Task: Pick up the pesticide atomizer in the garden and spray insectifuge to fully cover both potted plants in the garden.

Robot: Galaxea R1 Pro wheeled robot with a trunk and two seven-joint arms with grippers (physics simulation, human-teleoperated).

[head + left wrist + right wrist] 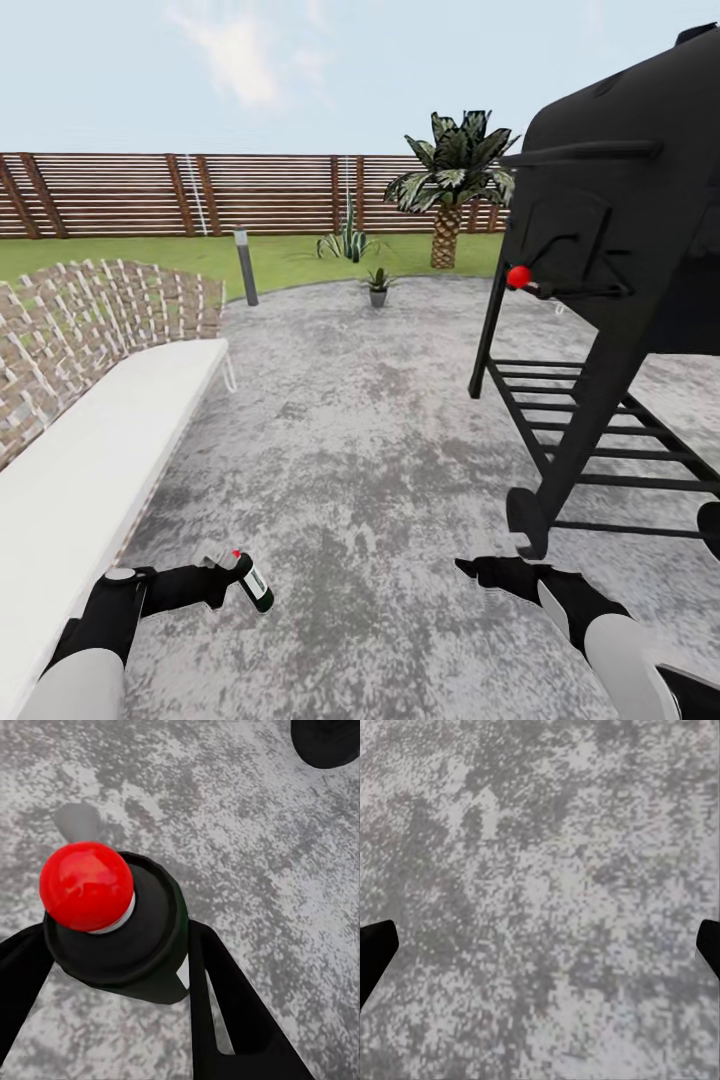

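Left gripper (112, 967) clamped on black pesticide atomizer (120, 926) w/ red dot top, right gripper (540, 945) spread wide

no readable text, labels, numbers or signs anywhere

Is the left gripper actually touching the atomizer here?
Touching. In the left wrist view, both fingers of the left gripper press against the sides of the pesticide atomizer, holding it above the paving.

- My left arm reaches low and forward; my left gripper (232, 578) is clamped around the pesticide atomizer (252, 583), one finger (225, 1005) on each side.
- My right gripper (480, 570) hangs low with its jaws spread wide, holding nothing.
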